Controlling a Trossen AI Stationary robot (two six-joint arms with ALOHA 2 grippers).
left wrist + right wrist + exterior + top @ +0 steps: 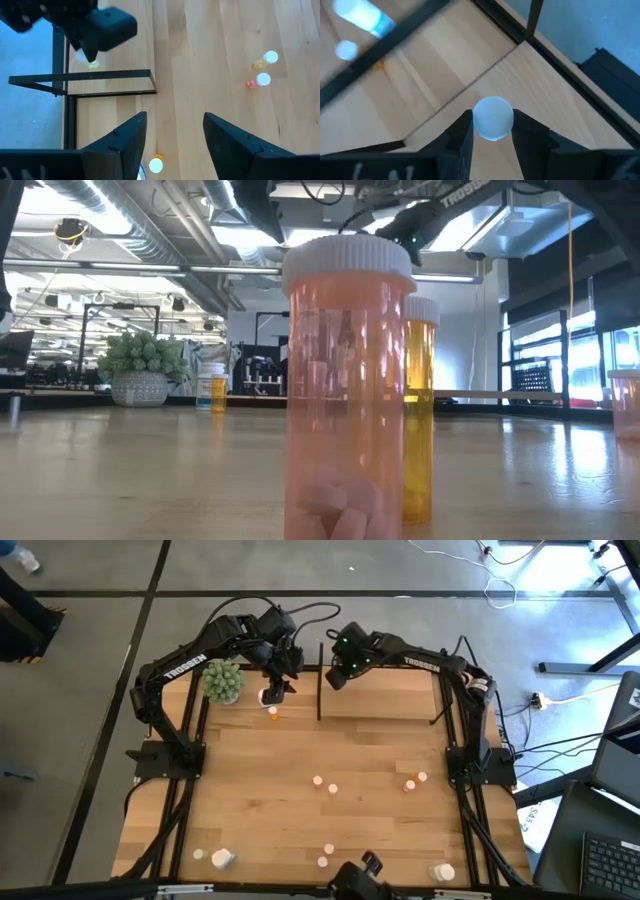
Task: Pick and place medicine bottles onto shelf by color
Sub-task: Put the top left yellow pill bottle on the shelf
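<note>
Roughly ten medicine bottles [318, 781] on the tabletop [300, 755], unsorted: pairs mid-table, right of centre, more along the near edge. In the low view, near-edge ones loom large: pink-tinted bottle [349, 385] with white cap, amber bottle [419, 408] just behind it.

Right gripper [492, 131] over the far-left corner of the shelf [385, 705], clenched around a white-capped bottle [492, 118]; not yet set down. Shelf board itself looks bare from above, so little or nothing placed; can't confirm fully, arm hides part of it.

Left gripper [175, 142] at far left, beside the green plant ball [223, 681], fingers spread, grasping nothing. Below it a white-capped orange bottle [156, 164] and a larger white bottle [270, 696], both on the table just left of the shelf.

Judgement: task early, nearly all bottles left to sort.

Writing: "TROSSEN" legible on left arm [185, 668] and right arm [418, 661]. Bottle labels unreadable.
</note>
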